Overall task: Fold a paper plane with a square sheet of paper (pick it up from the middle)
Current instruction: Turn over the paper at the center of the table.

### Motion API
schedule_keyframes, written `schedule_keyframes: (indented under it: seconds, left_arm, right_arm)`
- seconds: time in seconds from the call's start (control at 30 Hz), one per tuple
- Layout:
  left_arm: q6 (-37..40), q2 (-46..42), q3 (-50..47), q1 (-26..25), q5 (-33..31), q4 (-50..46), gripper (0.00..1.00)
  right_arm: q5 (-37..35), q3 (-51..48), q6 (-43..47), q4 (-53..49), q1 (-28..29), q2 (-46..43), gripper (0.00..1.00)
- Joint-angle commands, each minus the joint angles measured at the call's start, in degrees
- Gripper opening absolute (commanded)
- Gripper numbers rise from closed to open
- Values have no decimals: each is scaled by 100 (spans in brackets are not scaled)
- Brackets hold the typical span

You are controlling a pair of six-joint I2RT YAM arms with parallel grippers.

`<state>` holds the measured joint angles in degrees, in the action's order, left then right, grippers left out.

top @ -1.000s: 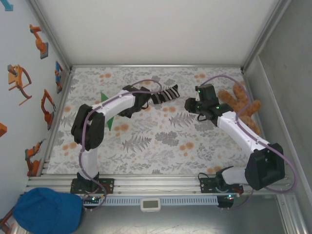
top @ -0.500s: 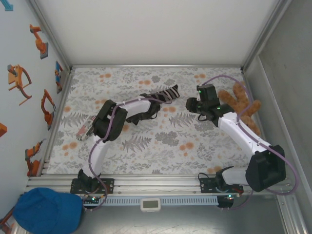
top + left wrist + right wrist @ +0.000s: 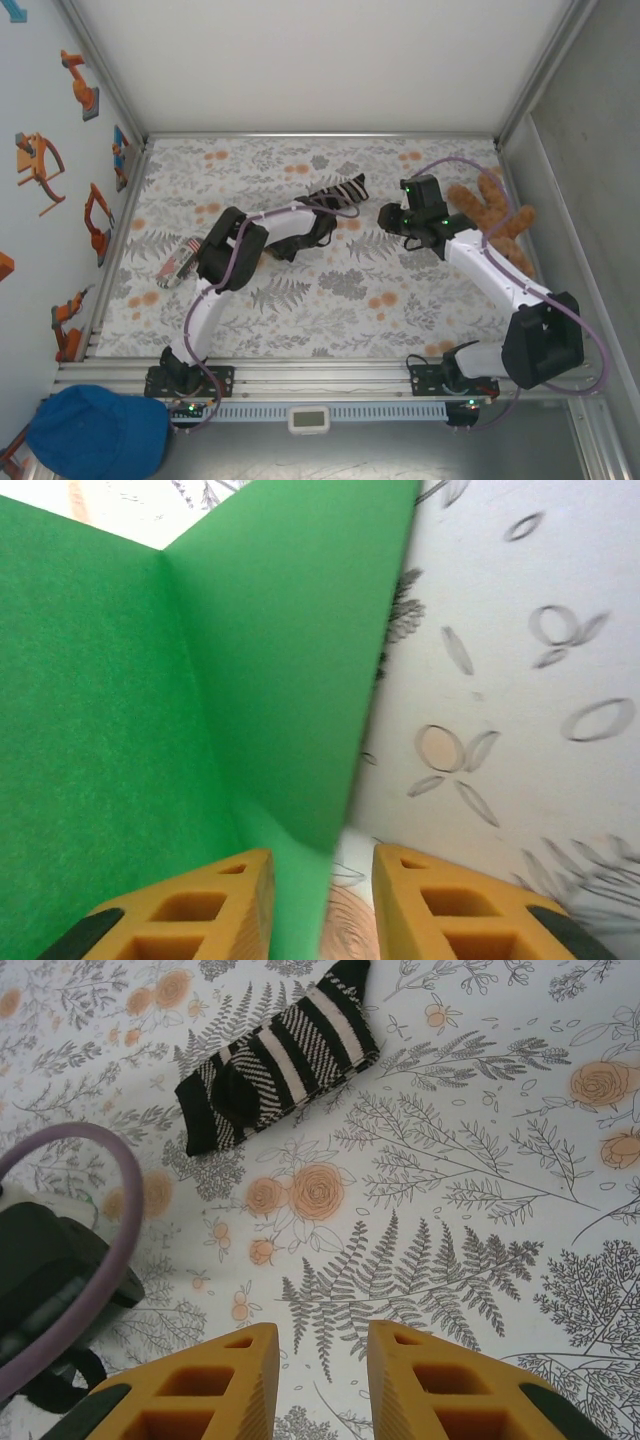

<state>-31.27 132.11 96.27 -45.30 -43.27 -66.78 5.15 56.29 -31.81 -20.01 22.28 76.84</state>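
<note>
Left arm (image 3: 285, 222) has swung in — left gripper (image 3: 320, 865) parted around the green paper (image 3: 120, 710); right gripper (image 3: 322, 1332) open, empty.

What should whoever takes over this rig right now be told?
Left gripper: jaws apart, with the green paper standing between them. A gap shows beside the paper's edge, so it does not look pinched.
Right gripper: open and empty, above the table, near the striped sock.
Done: the paper shows one crease.
Left: the remaining folds; no finished plane can be made out yet. Probably regrip the paper first.
</note>
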Motion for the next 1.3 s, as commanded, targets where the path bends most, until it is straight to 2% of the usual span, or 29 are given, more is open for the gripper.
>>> schedule_keyframes:
  seconds: [0.0, 0.13, 0.27, 0.33, 0.5, 0.7, 0.8, 0.93, 1.07, 1.27]
  left_arm:
    - [-41, -422, 17, -137, 905, 395, 35]
    - [-140, -1057, -213, -214, 1919, 909, 40]
    - [-303, -1927, -890, -243, 3445, 2057, 47]
    - [-452, -2383, -1364, -221, 3953, 2647, 52]
    - [-921, -3497, -2516, 183, 4459, 3649, 63]
    - [-1603, -4354, -4195, 1217, 5146, 5079, 70]
    - [-1747, -4263, -4440, 1602, 5326, 5320, 72]
    - [-1732, -3970, -4355, 1829, 5128, 5294, 73]
    - [-1513, -3851, -4185, 1936, 4626, 5053, 74]
    - [-1303, -3803, -4115, 2005, 4555, 4943, 74]
  right_arm:
    - [-21, -72, -133, 133, -29, 31, 29]
    - [-110, -124, -223, 221, -31, 27, 29]
    - [-44, -103, -279, 282, -29, 144, 29]
    - [11, -109, -316, 342, -31, 206, 29]
    - [117, -203, -344, 578, -30, 264, 35]
    - [227, -484, -370, 1092, -16, 100, 46]
    - [364, -569, -497, 1342, -14, 64, 47]
    - [711, -459, -529, 1408, -22, 189, 45]
    - [1060, -345, -598, 1434, -22, 308, 45]
    - [1020, -209, -551, 1184, -20, 461, 46]
